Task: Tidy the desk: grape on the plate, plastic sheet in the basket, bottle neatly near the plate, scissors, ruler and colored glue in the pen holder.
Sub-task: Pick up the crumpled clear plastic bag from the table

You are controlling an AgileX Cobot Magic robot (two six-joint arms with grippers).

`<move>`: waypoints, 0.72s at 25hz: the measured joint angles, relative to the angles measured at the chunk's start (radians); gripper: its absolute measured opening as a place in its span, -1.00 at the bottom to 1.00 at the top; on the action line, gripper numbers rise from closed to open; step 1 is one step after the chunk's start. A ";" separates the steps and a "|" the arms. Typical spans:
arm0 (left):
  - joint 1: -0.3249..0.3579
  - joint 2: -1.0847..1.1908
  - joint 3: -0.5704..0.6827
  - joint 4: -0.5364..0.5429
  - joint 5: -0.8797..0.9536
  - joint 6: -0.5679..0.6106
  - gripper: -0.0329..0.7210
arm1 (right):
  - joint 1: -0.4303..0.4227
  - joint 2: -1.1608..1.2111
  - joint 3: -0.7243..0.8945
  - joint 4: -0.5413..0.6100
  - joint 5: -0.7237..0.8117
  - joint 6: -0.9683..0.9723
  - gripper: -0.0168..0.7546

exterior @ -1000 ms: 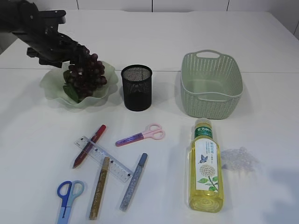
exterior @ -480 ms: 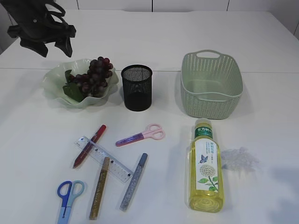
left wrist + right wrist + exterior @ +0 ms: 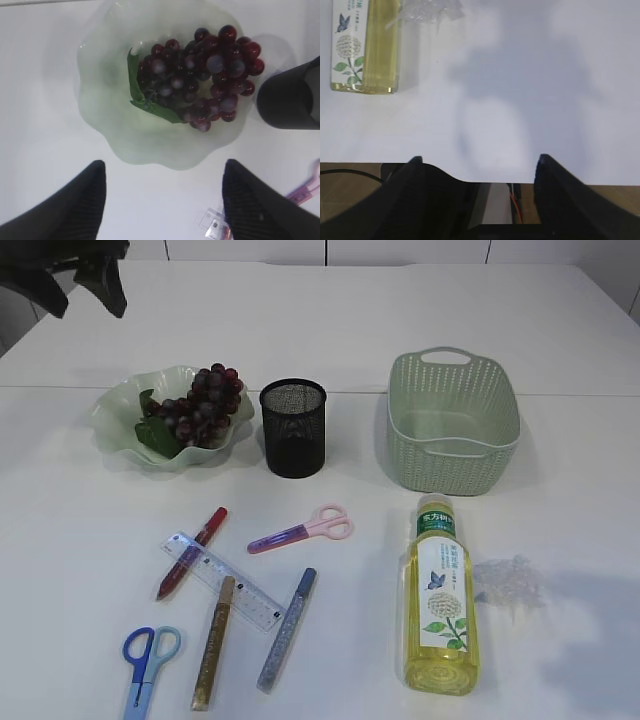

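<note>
grape bunch (image 3: 196, 405) lying in plate (image 3: 120, 420) w/ pen holder (image 3: 293, 427) just right of plate. left gripper (image 3: 162, 200) hanging above plate, jaws wide apart, holding nothing. right gripper (image 3: 477, 172) jaws also wide, nothing held.

Seen from above, the pale green plate (image 3: 115, 100) with a wavy rim sits on the white worktop (image 3: 35, 125). The bunch of dark red and purple grape (image 3: 205, 80) lies in the plate's right half, some berries reaching over the right rim, with a green leaf (image 3: 145, 97) on its left side. At the right edge stands a black round pen holder (image 3: 292, 97), just beside the plate and the grapes. The left pincer (image 3: 162, 172) hangs over the worktop below the plate, its two dark fingers (image 3: 75, 207) spread wide with nothing between them. Near the lower right corner, a pink-and-purple handle (image 3: 305, 190) and a bit of clear ruler (image 3: 212, 224) show.
</note>
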 joint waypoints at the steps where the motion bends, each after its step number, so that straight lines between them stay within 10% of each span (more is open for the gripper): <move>1: 0.000 -0.016 0.000 -0.007 0.000 0.001 0.49 | 0.000 0.031 -0.013 0.020 0.000 0.000 0.41; 18: 0.002 -0.198 -0.004 -0.056 0.012 0.003 0.49 | 0.000 0.431 -0.146 0.245 -0.100 0.055 0.39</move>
